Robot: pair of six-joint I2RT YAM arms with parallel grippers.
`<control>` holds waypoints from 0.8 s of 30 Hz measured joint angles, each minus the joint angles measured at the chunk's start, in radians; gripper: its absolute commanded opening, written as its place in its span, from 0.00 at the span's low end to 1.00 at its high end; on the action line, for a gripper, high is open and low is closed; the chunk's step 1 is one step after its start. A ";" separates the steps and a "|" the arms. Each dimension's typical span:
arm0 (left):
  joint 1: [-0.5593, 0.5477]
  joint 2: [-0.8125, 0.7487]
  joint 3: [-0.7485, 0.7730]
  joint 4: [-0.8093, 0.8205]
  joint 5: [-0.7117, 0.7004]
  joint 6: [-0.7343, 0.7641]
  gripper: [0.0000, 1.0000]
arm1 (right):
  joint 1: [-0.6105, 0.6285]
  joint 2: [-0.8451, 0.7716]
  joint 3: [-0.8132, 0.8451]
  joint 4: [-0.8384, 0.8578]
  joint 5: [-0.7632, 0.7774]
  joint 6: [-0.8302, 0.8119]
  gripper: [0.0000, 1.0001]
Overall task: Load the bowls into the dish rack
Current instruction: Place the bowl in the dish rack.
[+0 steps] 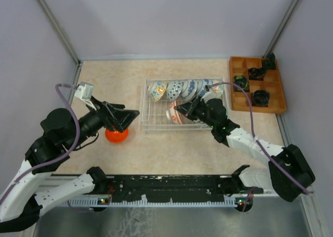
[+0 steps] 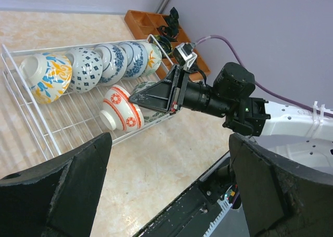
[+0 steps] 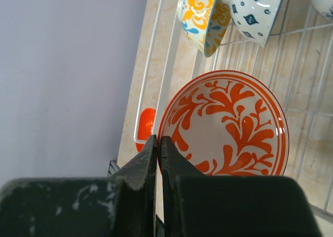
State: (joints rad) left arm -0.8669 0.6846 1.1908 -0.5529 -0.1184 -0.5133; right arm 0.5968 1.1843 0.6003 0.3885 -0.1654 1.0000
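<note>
Five bowls (image 1: 188, 89) are lying on their sides in a row along the far wall of the dish rack (image 1: 153, 117), each leaning into the next like fallen dominoes. Their feet are pointing toward the rack's left end and their mouths toward its right end. The row is therefore running along the rack's long axis, which is lying left to right across the bench (image 1: 171, 153). The leftmost, a yellow-and-blue bowl (image 2: 48, 75), is showing its foot ring to the left wrist camera.

In the near row of the rack, an orange-patterned bowl (image 3: 223, 125) is being held on its side by the right hand, its mouth facing right, straight at that hand (image 3: 158, 143). That hand's fingers are pinching the bowl's thin rim between them. Another bowl with a greenish pattern (image 2: 146, 86) is peeking out from behind that hand, mostly hidden.

Outside the rack, a plain orange bowl (image 1: 116, 136) is sitting on the bench near the rack's near left corner. The left hand (image 1: 128, 120) is hanging over it with its fingers spread wide, holding nothing. At the far right, well apart from the rack, a wooden tray (image 1: 257, 110) is holding several black items (image 1: 260, 97).
</note>
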 measured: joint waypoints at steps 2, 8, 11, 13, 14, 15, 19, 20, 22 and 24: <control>0.000 -0.001 0.000 0.000 0.000 0.000 1.00 | 0.000 0.015 -0.007 0.020 0.014 0.006 0.00; 0.000 -0.001 0.000 0.000 0.000 0.000 1.00 | -0.003 0.058 -0.023 0.060 0.047 0.019 0.00; 0.000 -0.001 0.000 0.000 0.000 0.000 1.00 | -0.003 0.066 -0.032 0.076 0.061 0.026 0.00; 0.000 -0.001 0.000 0.000 0.000 0.001 1.00 | -0.003 0.071 -0.039 0.084 0.071 0.032 0.00; 0.000 -0.001 0.000 0.000 0.000 0.001 1.00 | -0.004 0.072 -0.044 0.087 0.076 0.034 0.00; 0.000 -0.001 0.000 0.000 0.000 0.002 1.00 | -0.004 0.073 -0.051 0.094 0.085 0.038 0.00; 0.000 -0.001 -0.001 0.000 0.000 0.003 1.00 | -0.004 0.079 -0.066 0.101 0.109 0.049 0.00; 0.000 -0.001 -0.001 0.000 0.000 0.003 1.00 | -0.004 0.081 -0.066 0.106 0.112 0.052 0.00; 0.000 -0.001 -0.001 0.000 0.000 0.004 1.00 | -0.004 0.084 -0.069 0.116 0.117 0.056 0.00; 0.000 -0.001 -0.001 0.000 0.000 0.006 1.00 | -0.004 0.089 -0.072 0.128 0.119 0.065 0.00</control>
State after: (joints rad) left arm -0.8669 0.6834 1.1900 -0.5533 -0.1188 -0.5068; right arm 0.5926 1.2736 0.5285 0.5163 -0.0460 1.0653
